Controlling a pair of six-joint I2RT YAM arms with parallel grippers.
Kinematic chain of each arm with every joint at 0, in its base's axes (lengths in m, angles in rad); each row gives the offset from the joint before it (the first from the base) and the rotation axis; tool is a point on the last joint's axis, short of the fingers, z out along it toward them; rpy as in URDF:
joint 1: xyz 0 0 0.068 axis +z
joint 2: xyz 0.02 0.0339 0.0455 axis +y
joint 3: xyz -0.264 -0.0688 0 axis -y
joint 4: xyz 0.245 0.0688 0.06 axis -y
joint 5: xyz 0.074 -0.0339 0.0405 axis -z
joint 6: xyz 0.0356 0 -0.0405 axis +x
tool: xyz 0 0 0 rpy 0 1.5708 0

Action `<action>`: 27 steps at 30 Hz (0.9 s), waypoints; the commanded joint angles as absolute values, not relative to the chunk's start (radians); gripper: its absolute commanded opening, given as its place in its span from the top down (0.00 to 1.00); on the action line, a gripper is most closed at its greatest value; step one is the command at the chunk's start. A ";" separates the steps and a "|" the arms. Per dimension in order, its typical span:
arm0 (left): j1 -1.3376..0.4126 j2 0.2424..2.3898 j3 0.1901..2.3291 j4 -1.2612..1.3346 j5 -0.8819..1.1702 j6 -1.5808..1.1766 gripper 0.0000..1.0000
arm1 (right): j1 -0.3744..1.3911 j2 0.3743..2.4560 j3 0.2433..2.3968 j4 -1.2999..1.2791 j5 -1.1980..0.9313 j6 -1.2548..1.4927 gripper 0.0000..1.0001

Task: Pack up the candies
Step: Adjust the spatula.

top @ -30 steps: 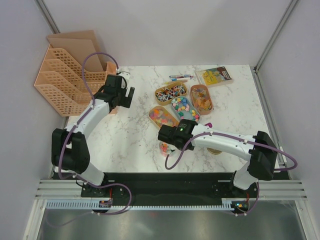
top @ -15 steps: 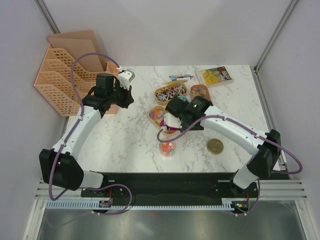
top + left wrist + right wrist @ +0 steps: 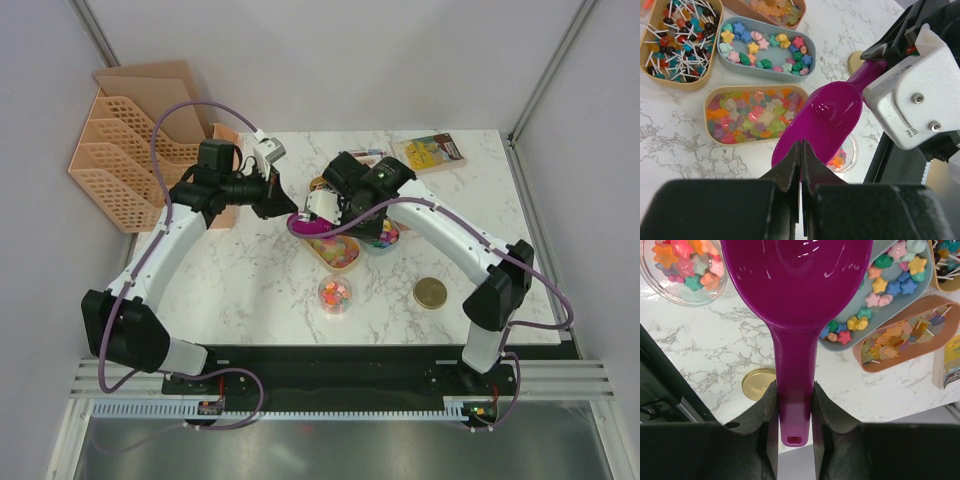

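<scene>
The candies lie in trays: pastel stars in a blue tray [image 3: 767, 47], mixed bright ones in a tan tray [image 3: 750, 115] [image 3: 338, 250], lollipops [image 3: 675, 45] and gummies [image 3: 905, 337]. Some candies are in a small clear jar [image 3: 335, 292] [image 3: 682, 270]. My right gripper [image 3: 794, 387] [image 3: 322, 212] is shut on the handle of an empty magenta scoop [image 3: 797, 280] [image 3: 825, 120], held above the tan tray. My left gripper [image 3: 801, 145] [image 3: 283, 205] is shut, its tips at the scoop's front rim; contact is unclear.
A gold lid [image 3: 431, 292] lies right of the jar. A flat yellow packet [image 3: 430, 152] and pens sit at the back. A peach file organiser [image 3: 130, 150] stands at the back left. The two arms are close together over the trays.
My right arm carried the scoop from beside the jar back over the trays. My left gripper shut and swung right to meet the scoop's rim.
</scene>
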State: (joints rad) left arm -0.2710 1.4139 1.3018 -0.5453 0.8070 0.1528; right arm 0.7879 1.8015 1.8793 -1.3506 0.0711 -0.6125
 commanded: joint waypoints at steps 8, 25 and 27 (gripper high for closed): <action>-0.290 1.451 1.327 -0.549 0.839 0.138 0.98 | 0.788 1.789 2.066 -1.417 0.018 -0.588 1.00; -0.301 1.520 1.350 -0.548 0.795 0.150 0.98 | 0.782 1.716 2.229 -1.313 -0.066 -0.554 1.00; -0.301 1.522 1.348 -0.548 0.785 0.153 0.98 | 0.773 1.721 2.240 -1.307 -0.077 -0.543 1.00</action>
